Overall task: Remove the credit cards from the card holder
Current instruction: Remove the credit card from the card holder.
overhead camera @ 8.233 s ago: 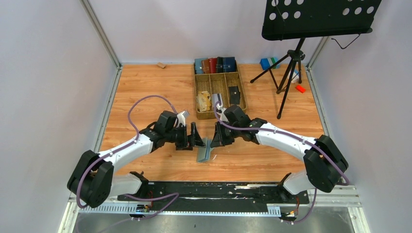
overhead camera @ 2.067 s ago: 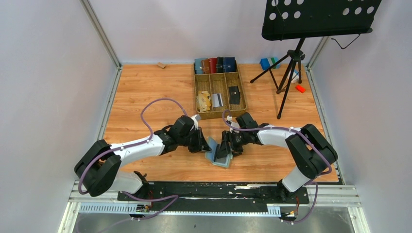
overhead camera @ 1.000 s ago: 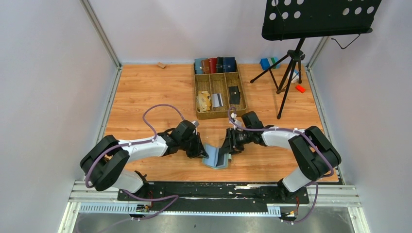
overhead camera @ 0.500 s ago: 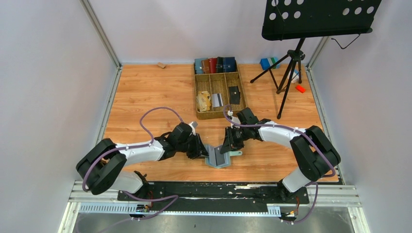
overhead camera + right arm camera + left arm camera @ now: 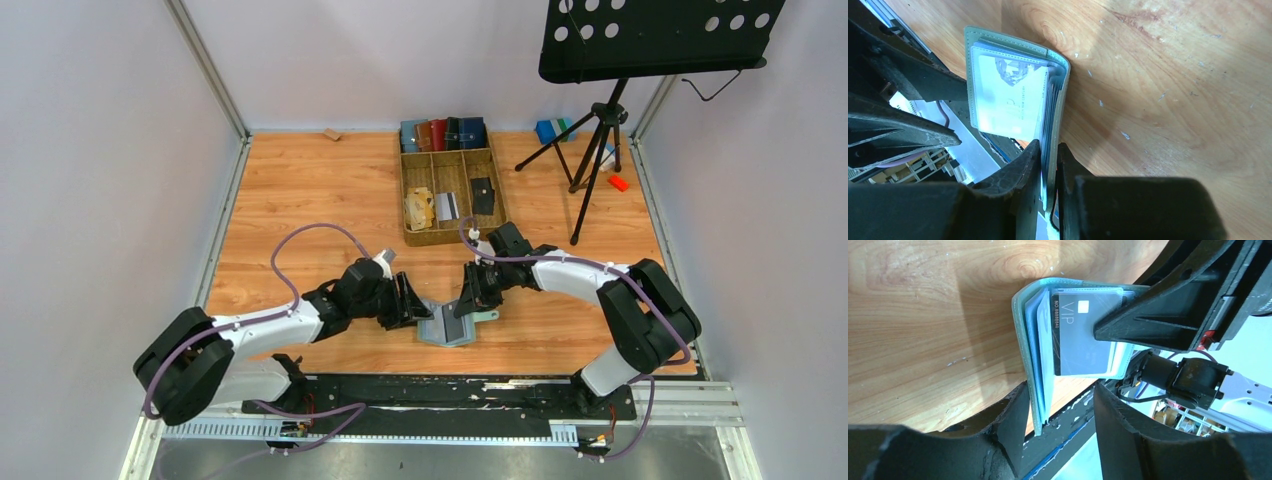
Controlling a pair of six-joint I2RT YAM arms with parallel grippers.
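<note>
The sage-green card holder stands open like a book on the wooden floor between my two grippers. My right gripper is shut on its right flap, as the right wrist view shows, and a white card sits in a clear sleeve on the left flap. My left gripper is open around the left flap, which lies against its left finger. A dark grey credit card marked VIP sits in a sleeve, still inside the holder. A finger of the right gripper lies across its corner.
A wooden tray behind the grippers holds a tan paper wad, a grey card and a black card; several wallets stand along its back. A music stand tripod stands at the right.
The holder, earlier folded between the grippers, now stands spread open. In the last half second the left arm's elbow swung left and down; the holder and right gripper barely moved.
</note>
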